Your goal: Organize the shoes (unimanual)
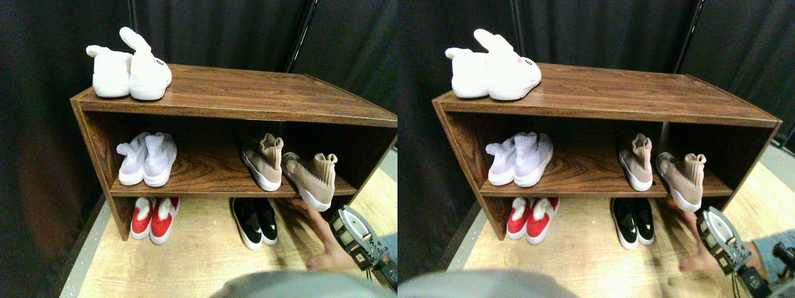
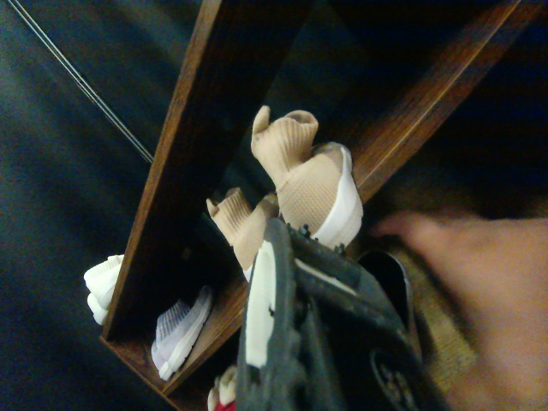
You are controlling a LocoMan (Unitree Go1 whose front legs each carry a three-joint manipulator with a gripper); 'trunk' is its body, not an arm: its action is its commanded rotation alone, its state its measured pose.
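Presently noted: tan knit sock-collar sneaker [image 1: 310,180] overhanging front edge of brown wooden shoe rack [image 1: 236,93], tilted; mate [image 1: 264,161] just beside. Right gripper [image 1: 357,239] below; jaw state indeterminable. Person's hand [image 1: 317,233] beneath. Recommend pushing sneaker squarely inward once hand clears.

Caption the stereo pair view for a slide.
Person's hand reaches under the tan sneaker overhanging the middle shelf, beside the robot's claw.

Wooden shelf [image 1: 248,99]: bunny slippers [image 1: 130,68] on top; lavender sneakers [image 1: 148,160] and tan sneakers [image 1: 264,161] on middle board.
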